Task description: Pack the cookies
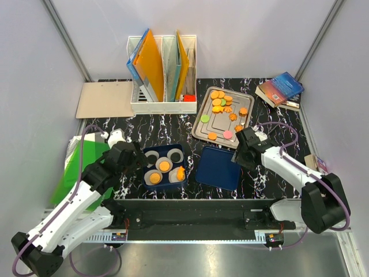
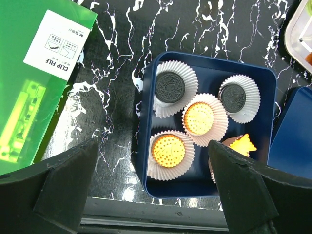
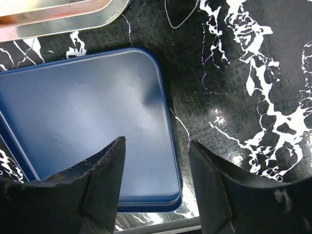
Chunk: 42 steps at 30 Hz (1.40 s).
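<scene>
top view: most cookies (image 1: 219, 102) lie loose on metal tray (image 1: 221, 123), just beyond right gripper (image 1: 241, 153); left gripper (image 1: 137, 157) sits at the left side of blue box (image 1: 164, 146).
left wrist: jaws wide apart, empty, box ahead between them; it holds five paper cups (image 2: 165, 108): two black cookies, two orange, one orange star shape.
right wrist: jaws apart, empty, above the right edge of blue lid (image 3: 83, 122).

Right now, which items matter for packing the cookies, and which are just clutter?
Job: cookies, metal tray, blue box, paper cups, blue lid.
Lying about: file rack, books, green clip file, tan clipboard.
</scene>
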Motion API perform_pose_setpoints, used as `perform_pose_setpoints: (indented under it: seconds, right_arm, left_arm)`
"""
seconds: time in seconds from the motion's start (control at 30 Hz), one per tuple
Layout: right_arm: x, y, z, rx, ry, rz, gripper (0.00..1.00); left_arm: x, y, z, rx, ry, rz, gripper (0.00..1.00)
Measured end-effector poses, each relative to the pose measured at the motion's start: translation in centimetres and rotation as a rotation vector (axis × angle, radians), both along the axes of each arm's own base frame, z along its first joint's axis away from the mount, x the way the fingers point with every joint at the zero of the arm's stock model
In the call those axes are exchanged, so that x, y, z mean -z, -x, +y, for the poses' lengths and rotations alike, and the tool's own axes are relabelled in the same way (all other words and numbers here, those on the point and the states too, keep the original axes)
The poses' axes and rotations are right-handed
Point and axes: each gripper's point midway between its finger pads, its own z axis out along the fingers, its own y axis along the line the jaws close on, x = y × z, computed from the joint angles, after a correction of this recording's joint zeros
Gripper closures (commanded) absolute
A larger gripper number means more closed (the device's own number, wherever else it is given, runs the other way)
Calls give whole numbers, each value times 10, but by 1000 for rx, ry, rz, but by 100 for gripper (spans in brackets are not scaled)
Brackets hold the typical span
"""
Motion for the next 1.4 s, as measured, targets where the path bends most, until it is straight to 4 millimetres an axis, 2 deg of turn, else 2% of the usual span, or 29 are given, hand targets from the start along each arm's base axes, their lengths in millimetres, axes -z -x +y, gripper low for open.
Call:
perform_pose_setpoints:
  seconds: [0.13,0.37,0.43,0.5,0.73,0.97,1.13,1.4]
  right_arm:
    - [4,0,1,15,-8,-1,45]
    - [38,10,1,13,5,91,58]
    - [37,4,7,8,-22,68,62]
    - [37,0,11,5,-39,58,71]
    - [38,-5,15,1,-54,42,93]
    - [36,1,12,-8,-47,49,100]
    - [15,8,7,-17,-44,26,100]
    - [-56,0,10,-46,-102,-133,100]
  left_arm:
    - [4,0,-2,2,-1,20,1]
    - [8,1,-2,3,-4,33,1]
    - [8,1,-2,3,-4,33,1]
    - [8,1,-2,3,-4,33,1]
    - [8,1,-2,2,-3,33,1]
    - [8,1,-2,2,-3,33,1]
    - [10,0,-3,2,-9,41,1]
    - [13,-3,-5,3,-17,53,1]
